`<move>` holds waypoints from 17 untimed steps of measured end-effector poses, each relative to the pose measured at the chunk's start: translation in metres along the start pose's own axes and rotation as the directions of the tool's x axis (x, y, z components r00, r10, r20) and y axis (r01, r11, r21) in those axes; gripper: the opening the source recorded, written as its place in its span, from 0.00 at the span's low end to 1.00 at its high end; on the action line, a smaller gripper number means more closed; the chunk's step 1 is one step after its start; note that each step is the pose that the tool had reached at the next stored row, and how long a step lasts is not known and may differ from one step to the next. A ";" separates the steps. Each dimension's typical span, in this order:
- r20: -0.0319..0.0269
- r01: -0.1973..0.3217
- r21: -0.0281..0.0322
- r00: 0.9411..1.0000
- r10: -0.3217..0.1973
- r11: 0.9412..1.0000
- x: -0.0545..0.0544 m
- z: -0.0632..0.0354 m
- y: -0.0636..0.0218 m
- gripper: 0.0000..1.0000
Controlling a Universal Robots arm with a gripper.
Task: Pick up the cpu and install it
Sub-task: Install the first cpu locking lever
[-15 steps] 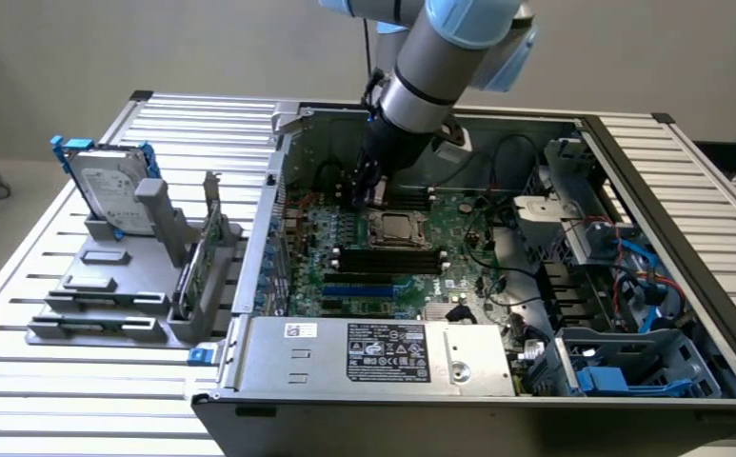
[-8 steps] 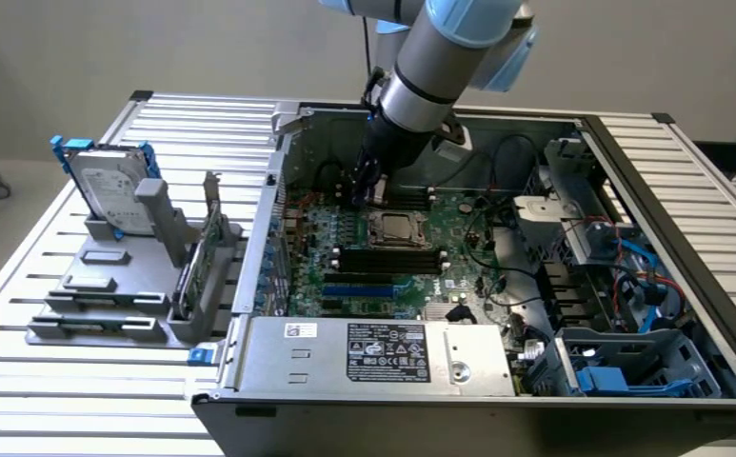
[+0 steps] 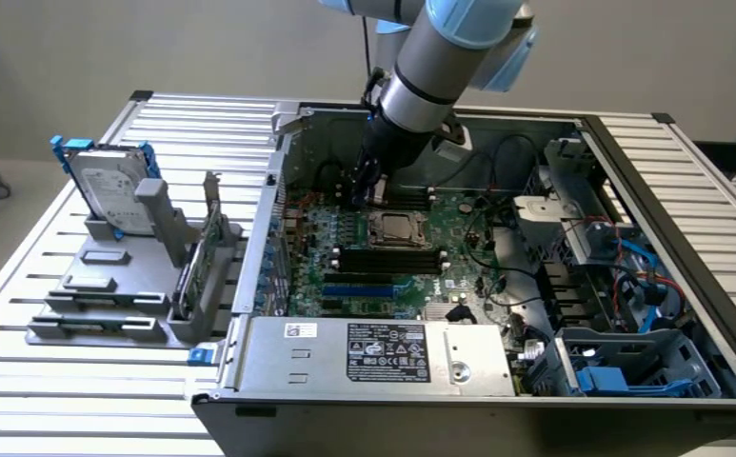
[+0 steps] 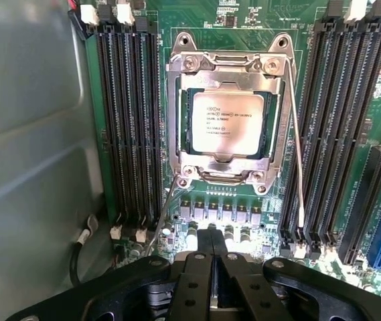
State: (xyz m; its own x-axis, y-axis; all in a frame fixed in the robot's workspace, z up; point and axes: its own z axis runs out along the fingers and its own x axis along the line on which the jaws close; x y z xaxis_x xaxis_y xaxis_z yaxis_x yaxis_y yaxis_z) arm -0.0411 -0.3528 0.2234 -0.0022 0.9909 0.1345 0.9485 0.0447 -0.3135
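Closest to your wrist camera is the gripper (image 4: 213,246), its black fingers pressed together with no gap, and nothing is caught between them, so you're carrying nothing. Past the tips, and clearly apart from them, the cpu (image 4: 227,124) lies flat in the socket frame (image 4: 177,120) on the motherboard (image 4: 244,20), dull silvery lid facing up. It's a square chip, so there's no real long axis to call. Its edges run parallel to the frame and to the memory slots (image 4: 126,120) flanking it, and its print reads level across the lid. I'd judge the frame is what keeps it that square: the chip sits down inside the opening rather than on top of it. A wire lever (image 4: 296,147) runs along one side of the frame, and you can't tell whether it's hooked down. In the exterior view your arm comes in from the top centre of the frame into the open computer case (image 3: 381,354), with the gripper (image 3: 370,190) hanging near the cpu (image 3: 394,227) at frame centre. The hard drive (image 3: 108,186) stands upright at the left of the frame.
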 end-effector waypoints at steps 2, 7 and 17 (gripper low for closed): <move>0.000 0.000 0.000 1.000 0.000 1.000 0.000 0.0000 0.0000 0.11; -0.001 0.000 0.000 1.000 0.000 1.000 0.000 0.0032 -0.0141 0.11; -0.050 -0.010 -0.004 0.999 0.009 1.000 0.001 -0.0013 -0.0343 0.11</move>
State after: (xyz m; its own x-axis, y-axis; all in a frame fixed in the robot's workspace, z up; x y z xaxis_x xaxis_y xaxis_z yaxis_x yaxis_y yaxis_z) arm -0.0732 -0.3531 0.2356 0.0225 0.9837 0.1781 0.9498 0.0345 -0.3109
